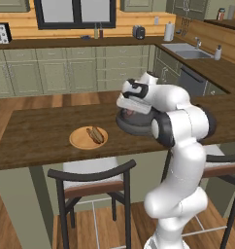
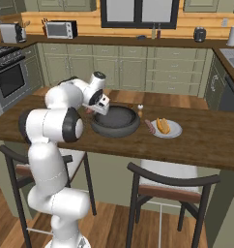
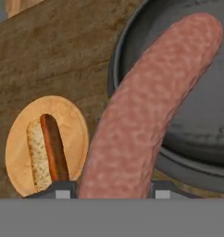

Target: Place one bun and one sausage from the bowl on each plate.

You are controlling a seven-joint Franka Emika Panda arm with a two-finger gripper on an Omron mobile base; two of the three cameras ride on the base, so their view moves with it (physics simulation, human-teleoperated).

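My gripper is shut on a reddish-brown sausage, held just above the left rim of the dark grey bowl. The sausage fills the middle of the hand view. In the left base view the gripper hangs over the bowl, whose right side my arm hides. A tan plate left of the bowl carries only a bun; the hand view shows this plate too. Right of the bowl, another plate holds a bun, with a sausage at its left rim.
The things stand on a dark wooden island counter. Two stools are tucked under its near edge. A small shaker stands just behind the bowl. Kitchen cabinets and a sink lie beyond.
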